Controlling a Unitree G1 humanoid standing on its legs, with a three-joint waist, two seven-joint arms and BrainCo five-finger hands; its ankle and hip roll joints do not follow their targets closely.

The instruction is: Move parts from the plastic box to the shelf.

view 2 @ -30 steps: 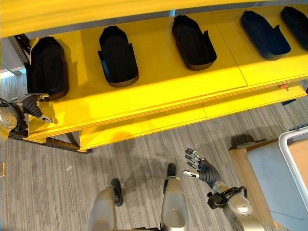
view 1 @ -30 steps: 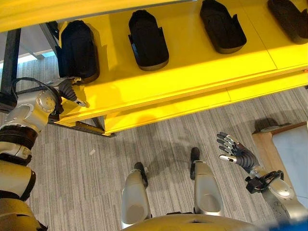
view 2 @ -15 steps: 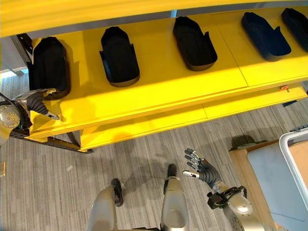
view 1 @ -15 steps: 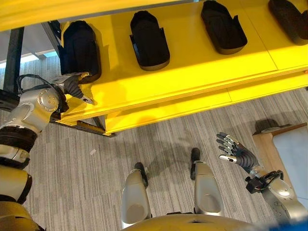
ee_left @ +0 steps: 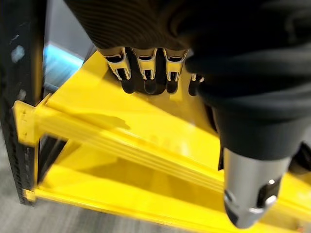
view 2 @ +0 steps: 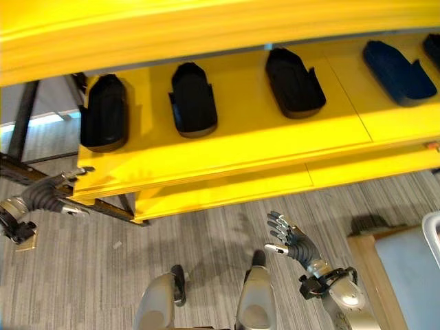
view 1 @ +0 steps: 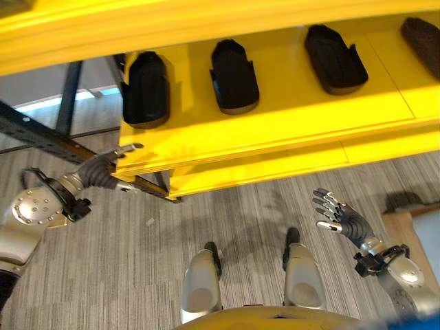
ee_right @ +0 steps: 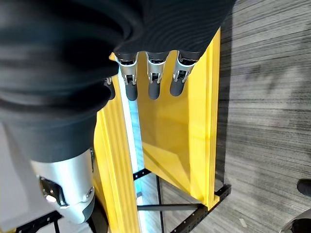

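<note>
A yellow shelf [view 1: 289, 124] spans the upper part of the head views, and black moulded parts lie in a row along its board. The leftmost part [view 1: 145, 89] sits at the shelf's left end, close to the back edge; a second part [view 1: 234, 75] lies beside it, apart, a third part [view 1: 334, 59] further along toward the right, and a fourth part [view 1: 421, 34] shows at the right edge, cut off by the view. In the right eye view this last one reads as dark blue [view 2: 399, 72]. All lie lengthwise from front to back of the shelf board, none touching another. The left hand [view 1: 103, 172] reaches toward the shelf's front left corner, below and in front of the leftmost part, its fingers [ee_left: 146, 77] extended and relaxed, holding nothing, the fingertips at or just beside the yellow front edge; actual contact cannot be made out. A black steel upright [view 1: 69, 103] of the rack stands behind that corner. The right hand [view 1: 337, 214] hangs over the grey striped floor [view 1: 103, 275], in front of the shelf and well apart from it, fingers spread wide and empty. At the lower right a wooden-edged stand [view 1: 405, 227] with a pale top shows at the view's edge.
</note>
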